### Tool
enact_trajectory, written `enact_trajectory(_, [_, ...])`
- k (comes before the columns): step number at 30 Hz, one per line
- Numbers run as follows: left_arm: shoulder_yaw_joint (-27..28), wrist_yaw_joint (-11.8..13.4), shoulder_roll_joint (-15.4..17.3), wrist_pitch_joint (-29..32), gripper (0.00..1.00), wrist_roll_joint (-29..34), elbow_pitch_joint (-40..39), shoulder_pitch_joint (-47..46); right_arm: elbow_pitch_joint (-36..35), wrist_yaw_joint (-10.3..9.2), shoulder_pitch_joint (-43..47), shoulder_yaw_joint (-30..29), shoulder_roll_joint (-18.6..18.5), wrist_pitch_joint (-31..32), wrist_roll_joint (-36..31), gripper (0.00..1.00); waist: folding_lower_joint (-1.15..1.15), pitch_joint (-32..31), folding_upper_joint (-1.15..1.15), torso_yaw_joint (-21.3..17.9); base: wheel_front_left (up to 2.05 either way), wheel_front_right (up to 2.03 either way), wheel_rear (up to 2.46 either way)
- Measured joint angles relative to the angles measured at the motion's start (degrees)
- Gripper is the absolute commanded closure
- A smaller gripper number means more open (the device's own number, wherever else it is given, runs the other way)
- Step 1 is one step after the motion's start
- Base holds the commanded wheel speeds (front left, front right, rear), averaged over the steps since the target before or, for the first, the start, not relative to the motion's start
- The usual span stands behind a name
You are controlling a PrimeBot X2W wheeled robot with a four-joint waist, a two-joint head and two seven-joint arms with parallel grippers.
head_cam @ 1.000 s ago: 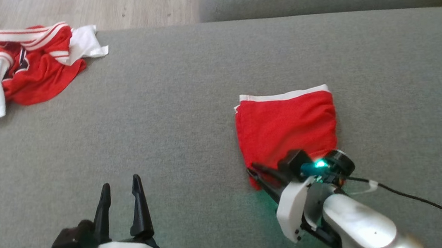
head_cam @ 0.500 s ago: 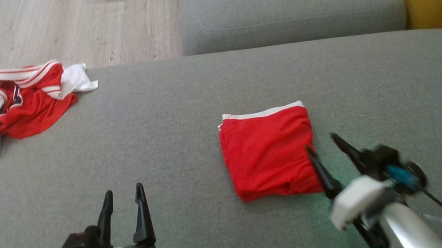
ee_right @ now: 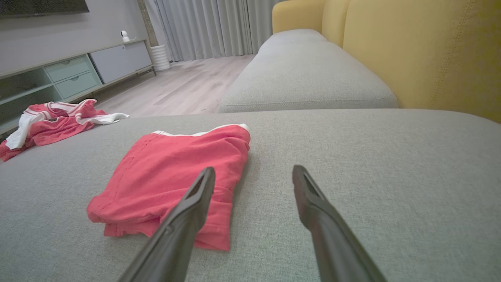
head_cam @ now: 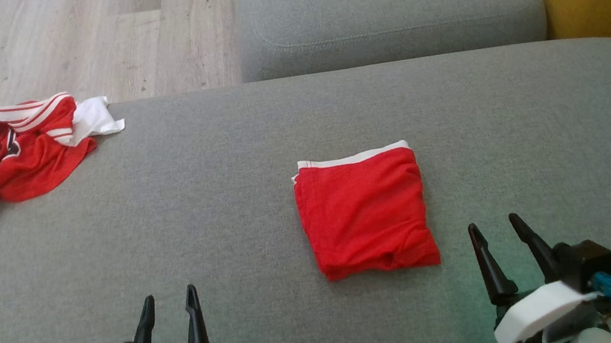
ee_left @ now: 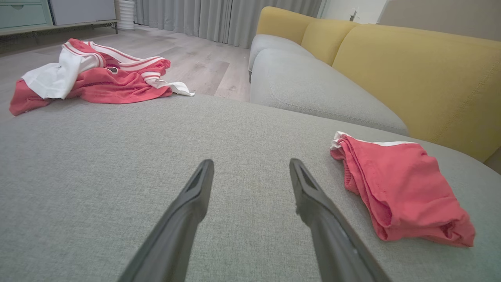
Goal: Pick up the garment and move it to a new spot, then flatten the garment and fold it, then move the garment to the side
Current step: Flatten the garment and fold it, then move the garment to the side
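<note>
Folding looks finished: the red garment (head_cam: 364, 211) lies as a compact square, white band at its far edge, flat on the grey sofa cushion (head_cam: 200, 206) a little right of the middle, with nothing touching it. The left gripper (head_cam: 169, 293) and right gripper (head_cam: 491, 222) hover at the near edge, fingers spread and empty, the right one near the garment's near right corner (probably best placed to shift it aside). A crumpled red-and-white jersey (head_cam: 9, 147) sits well apart at the far left corner.
</note>
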Motion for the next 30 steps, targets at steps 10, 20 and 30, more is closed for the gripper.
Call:
enact_trajectory(10, [1.47, -0.58, -0.57, -0.01, 0.0, 1.04, 0.21, 0.65, -1.91, 0.0, 0.77, -0.31, 0.0, 1.66, 0.0, 0.0, 0.0, 0.6, 0.0, 0.05, 0.0, 0.0, 0.0])
enact_trajectory(20, [1.47, -1.02, -1.15, -0.05, 0.0, 1.32, 0.53, 0.65, -2.18, 0.0, 0.72, -0.71, 0.01, 4.07, -1.22, 0.0, 0.01, 0.88, 0.0, 0.48, 0.0, 0.0, 0.0])
enact_trajectory(30, [1.25, -1.1, -1.35, -0.05, 0.0, 1.91, 0.68, 0.55, 0.52, 0.0, -10.15, -3.88, 0.01, 19.37, -3.98, 0.0, 0.01, 2.26, 0.0, 4.16, 0.0, 0.0, 0.0])
